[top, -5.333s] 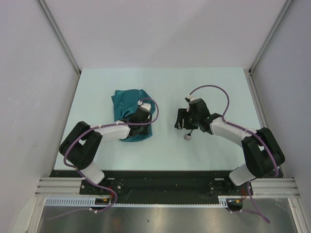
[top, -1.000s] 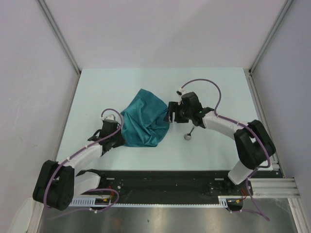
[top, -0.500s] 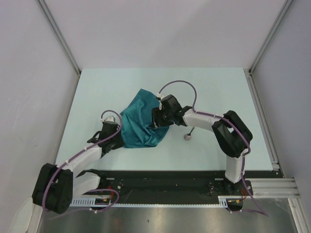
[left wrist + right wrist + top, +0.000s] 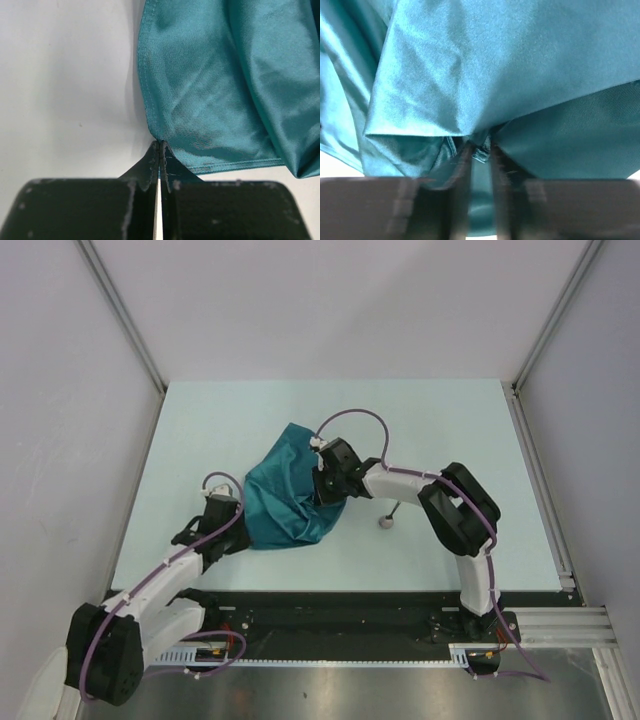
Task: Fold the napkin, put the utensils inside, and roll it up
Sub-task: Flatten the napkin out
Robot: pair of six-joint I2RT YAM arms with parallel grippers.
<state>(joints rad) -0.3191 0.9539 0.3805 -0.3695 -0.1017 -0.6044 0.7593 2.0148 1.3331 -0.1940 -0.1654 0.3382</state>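
Both my claws grip the napkin point(image 4: 288, 495) on the table point(image 4: 450, 430): left claw point(image 4: 159, 146) pinched tight on its near-left corner, right claw point(image 4: 479, 148) narrowed on a right-edge fold, elbow bent; the spoon point(image 4: 387, 520) lies beside, untouched.

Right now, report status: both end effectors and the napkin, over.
Left end effector shut on napkin corner. Right end effector shut on its opposite side. Napkin bunched, not yet folded. Spoon apart, right of it.

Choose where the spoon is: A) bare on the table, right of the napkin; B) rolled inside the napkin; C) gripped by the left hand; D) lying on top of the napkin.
A: the spoon lies uncovered on the table, apart from the teal napkin.
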